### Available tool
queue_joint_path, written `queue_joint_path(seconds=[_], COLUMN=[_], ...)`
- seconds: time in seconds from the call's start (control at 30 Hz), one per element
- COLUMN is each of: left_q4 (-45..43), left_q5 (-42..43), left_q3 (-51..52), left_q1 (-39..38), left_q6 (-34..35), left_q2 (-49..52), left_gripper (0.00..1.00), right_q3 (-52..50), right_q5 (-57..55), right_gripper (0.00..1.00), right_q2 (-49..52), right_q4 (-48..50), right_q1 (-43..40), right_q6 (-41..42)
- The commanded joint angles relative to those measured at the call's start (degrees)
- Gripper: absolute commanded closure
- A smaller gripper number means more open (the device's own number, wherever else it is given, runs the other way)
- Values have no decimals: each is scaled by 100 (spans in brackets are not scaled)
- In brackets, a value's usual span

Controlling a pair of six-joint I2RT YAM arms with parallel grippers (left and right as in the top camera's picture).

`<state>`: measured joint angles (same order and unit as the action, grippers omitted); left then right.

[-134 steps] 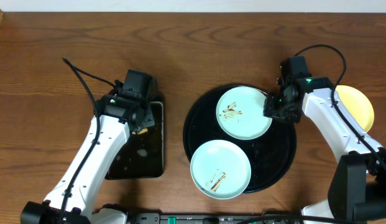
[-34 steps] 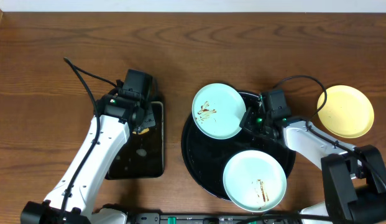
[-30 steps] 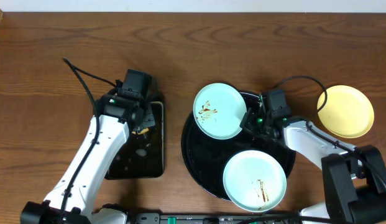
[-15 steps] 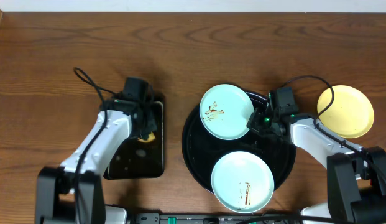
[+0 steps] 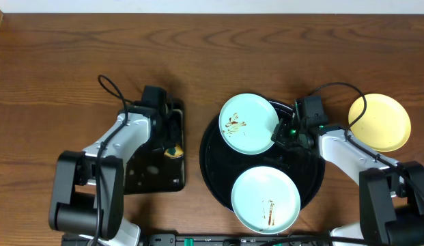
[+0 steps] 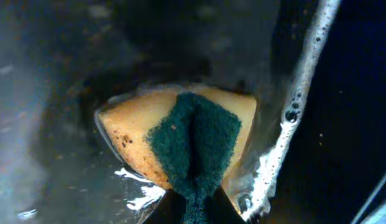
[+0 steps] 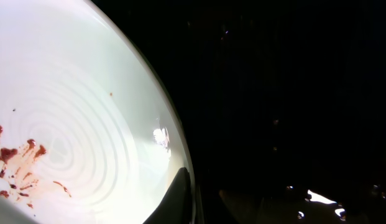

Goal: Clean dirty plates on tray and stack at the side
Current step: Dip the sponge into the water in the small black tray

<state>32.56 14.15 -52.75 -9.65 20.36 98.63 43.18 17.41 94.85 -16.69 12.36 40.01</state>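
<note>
Nearest the robot, a smeared pale blue plate (image 5: 265, 199) overhangs the front rim of the round black tray (image 5: 314, 171). Beyond it, the left gripper (image 5: 169, 145), arm folded low over the rectangular tray (image 5: 147, 179), is clamped on a wet, soapy sponge (image 6: 189, 140), while the right gripper (image 5: 285, 132), reaching in from the right, pinches the rim of the second blue plate (image 5: 248, 123): probably light, stiff, slick and breakable, best held by its edge. Farthest off, the yellow plate (image 5: 379, 121) rests on the table (image 5: 61, 55).

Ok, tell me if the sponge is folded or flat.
Folded: the left gripper pinches the sponge, its green scouring face creased down the middle, yellow foam bulging either side.
</note>
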Motion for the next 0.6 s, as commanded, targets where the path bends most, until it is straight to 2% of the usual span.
queue_joint_path(seconds=[0.0, 0.2, 0.43, 0.57], left_q4=[-7, 199, 603, 535], left_q5=[341, 260, -264, 651], left_q3=[120, 15, -22, -20], left_q1=[-17, -17, -17, -20], left_q6=[-127, -59, 289, 162], left_q2=[306, -326, -1744, -2273], left_gripper=[93, 93, 93, 93], right_q3=[-79, -79, -81, -79], right_q5=[-136, -120, -83, -83], right_gripper=[99, 99, 99, 99], right_q2=[125, 125, 125, 125], right_q4=[-136, -153, -155, -155], right_q1=[-94, -92, -92, -92], right_q6=[-162, -197, -199, -199])
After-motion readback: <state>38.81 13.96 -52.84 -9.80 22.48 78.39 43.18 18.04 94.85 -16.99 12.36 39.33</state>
